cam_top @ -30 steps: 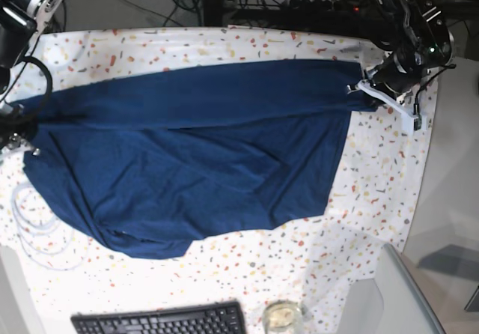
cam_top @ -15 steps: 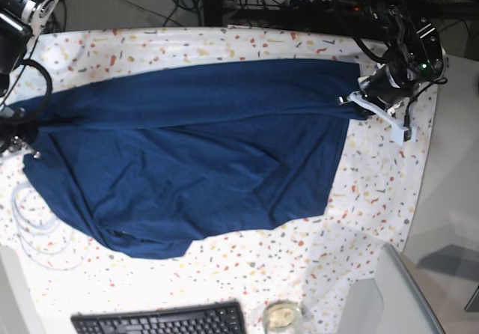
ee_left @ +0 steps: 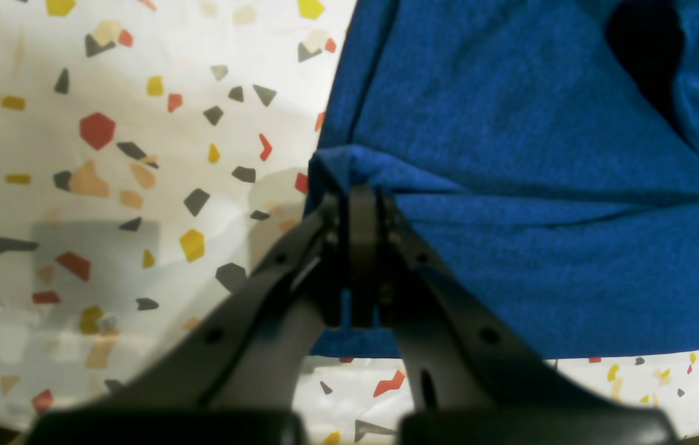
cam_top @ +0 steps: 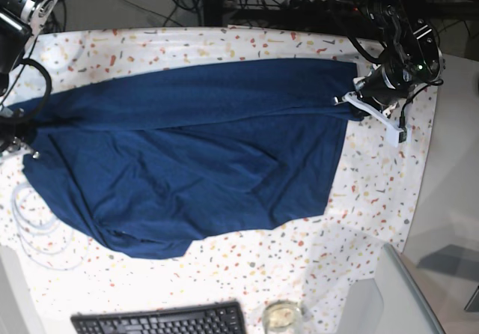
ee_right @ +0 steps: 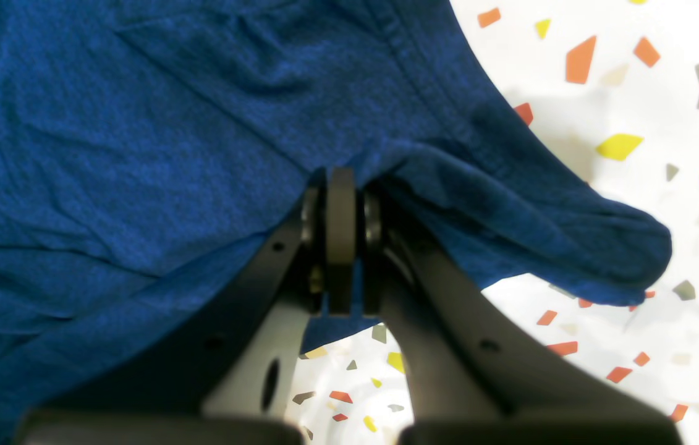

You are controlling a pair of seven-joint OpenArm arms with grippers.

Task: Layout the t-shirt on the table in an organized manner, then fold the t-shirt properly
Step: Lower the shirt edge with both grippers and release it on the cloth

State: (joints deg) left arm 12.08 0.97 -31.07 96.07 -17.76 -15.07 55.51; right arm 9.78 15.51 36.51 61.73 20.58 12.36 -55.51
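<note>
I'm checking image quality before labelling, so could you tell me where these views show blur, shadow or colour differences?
Left wrist view: the left tool casts a soft grey shadow on the table; the tool's base is blurred. Right wrist view: the right tool is blurred near the lens, the t-shirt knit sharp. Base view: even light; the t-shirt looks darker navy.

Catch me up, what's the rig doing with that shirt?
Both arms are gripping the t-shirt at opposite ends on the table. The left gripper is shut on one edge, the right gripper on the other. The shirt lies stretched between them, still wrinkled and not yet folded.
</note>
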